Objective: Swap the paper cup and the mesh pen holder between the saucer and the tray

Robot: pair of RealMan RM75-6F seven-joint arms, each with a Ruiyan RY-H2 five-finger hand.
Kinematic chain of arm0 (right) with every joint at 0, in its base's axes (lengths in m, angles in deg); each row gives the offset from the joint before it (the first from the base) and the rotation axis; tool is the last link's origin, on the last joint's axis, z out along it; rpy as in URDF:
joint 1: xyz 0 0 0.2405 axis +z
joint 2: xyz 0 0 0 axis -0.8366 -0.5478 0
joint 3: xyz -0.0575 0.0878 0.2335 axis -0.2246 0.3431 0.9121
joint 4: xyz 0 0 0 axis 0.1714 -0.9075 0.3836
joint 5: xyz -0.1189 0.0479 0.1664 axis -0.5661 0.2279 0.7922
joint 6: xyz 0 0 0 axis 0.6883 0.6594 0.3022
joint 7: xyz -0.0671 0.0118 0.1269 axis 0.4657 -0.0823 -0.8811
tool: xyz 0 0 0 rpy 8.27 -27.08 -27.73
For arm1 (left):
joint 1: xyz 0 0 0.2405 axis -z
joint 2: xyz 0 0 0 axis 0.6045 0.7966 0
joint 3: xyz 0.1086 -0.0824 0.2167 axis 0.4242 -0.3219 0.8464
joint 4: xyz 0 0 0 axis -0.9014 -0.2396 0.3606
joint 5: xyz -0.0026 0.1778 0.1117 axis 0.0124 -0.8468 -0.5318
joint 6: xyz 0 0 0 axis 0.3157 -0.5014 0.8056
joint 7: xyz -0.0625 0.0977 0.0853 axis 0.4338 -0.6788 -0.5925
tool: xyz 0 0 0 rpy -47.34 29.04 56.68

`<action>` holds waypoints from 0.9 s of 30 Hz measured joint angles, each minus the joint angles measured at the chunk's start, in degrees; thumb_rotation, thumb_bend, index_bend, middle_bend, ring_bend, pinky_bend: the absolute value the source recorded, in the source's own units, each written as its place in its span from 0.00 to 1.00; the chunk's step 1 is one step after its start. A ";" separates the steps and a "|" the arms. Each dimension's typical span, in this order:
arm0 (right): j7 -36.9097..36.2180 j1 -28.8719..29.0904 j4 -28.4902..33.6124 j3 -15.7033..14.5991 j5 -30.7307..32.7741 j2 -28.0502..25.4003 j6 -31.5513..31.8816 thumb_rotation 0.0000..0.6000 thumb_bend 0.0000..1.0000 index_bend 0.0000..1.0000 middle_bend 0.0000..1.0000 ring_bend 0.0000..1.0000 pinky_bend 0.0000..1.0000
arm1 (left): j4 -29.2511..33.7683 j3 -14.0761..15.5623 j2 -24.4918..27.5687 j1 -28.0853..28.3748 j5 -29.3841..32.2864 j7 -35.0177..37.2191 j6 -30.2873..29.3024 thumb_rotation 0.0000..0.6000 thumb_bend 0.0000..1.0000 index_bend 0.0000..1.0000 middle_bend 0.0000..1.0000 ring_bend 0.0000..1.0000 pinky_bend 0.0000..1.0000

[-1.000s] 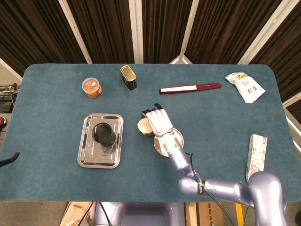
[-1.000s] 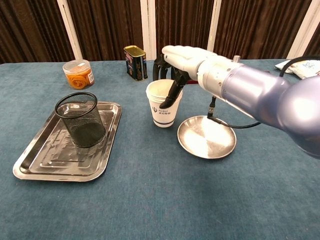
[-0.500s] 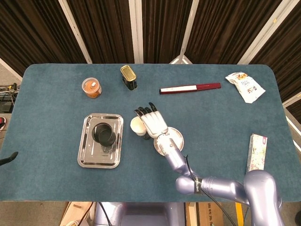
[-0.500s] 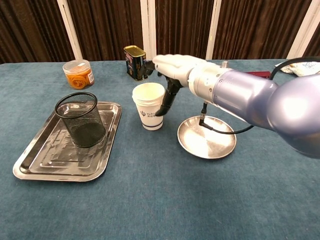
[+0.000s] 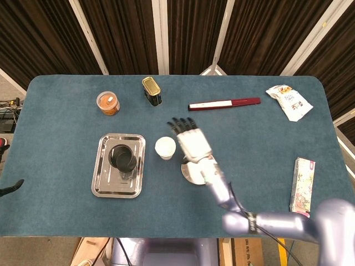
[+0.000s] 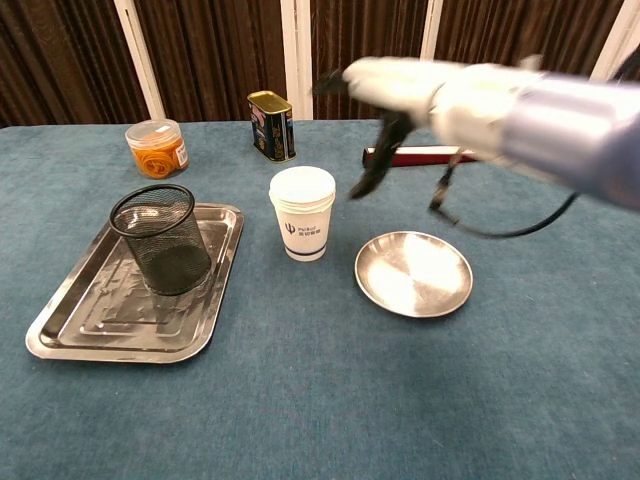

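Note:
The white paper cup (image 5: 165, 148) (image 6: 302, 213) stands upright on the blue cloth, between the tray and the saucer. The black mesh pen holder (image 5: 122, 157) (image 6: 162, 238) stands on the steel tray (image 5: 102, 185) (image 6: 80, 322). The round steel saucer (image 5: 191, 173) (image 6: 413, 272) lies bare to the right of the cup. My right hand (image 5: 192, 141) (image 6: 395, 82) hovers above and to the right of the cup, fingers spread, holding nothing. A dark tip at the left edge of the head view (image 5: 12, 187) belongs to my left hand; most of the hand does not show.
At the back stand an orange-filled jar (image 5: 108, 103) (image 6: 156, 148) and a gold-topped tin (image 5: 152, 90) (image 6: 270, 125). A red-and-white long box (image 5: 224, 103) (image 6: 415, 156) lies behind the saucer. A snack bag (image 5: 289, 102) and a flat carton (image 5: 303, 184) lie at the right.
My right hand carried the cup left off the saucer area, set it down on the cloth, let go, then rose up and to the right.

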 measured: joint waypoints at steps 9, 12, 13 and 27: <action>-11.13 -22.52 10.94 -11.80 -17.33 -19.10 18.35 1.00 0.00 0.00 0.00 0.00 0.00 | 1.31 1.95 0.20 0.93 -3.59 0.53 1.74 1.00 0.05 0.16 0.00 0.00 0.00; -19.16 -29.69 9.62 -17.13 -22.80 -21.99 21.48 1.00 0.00 0.00 0.00 0.00 0.00 | 1.91 2.55 0.52 2.06 -4.03 0.90 4.54 1.00 0.05 0.16 0.00 0.00 0.00; -22.46 -32.05 8.38 -19.24 -25.06 -22.55 22.67 1.00 0.00 0.00 0.00 0.00 0.00 | 2.20 2.62 0.69 2.60 -4.05 0.90 5.68 1.00 0.05 0.16 0.00 0.00 0.00; -31.82 -42.48 -3.13 -24.11 -32.83 -21.36 24.78 1.00 0.00 0.00 0.01 0.00 0.00 | 10.11 -2.70 1.13 20.85 5.64 -3.73 29.91 1.00 0.01 0.15 0.00 0.00 0.00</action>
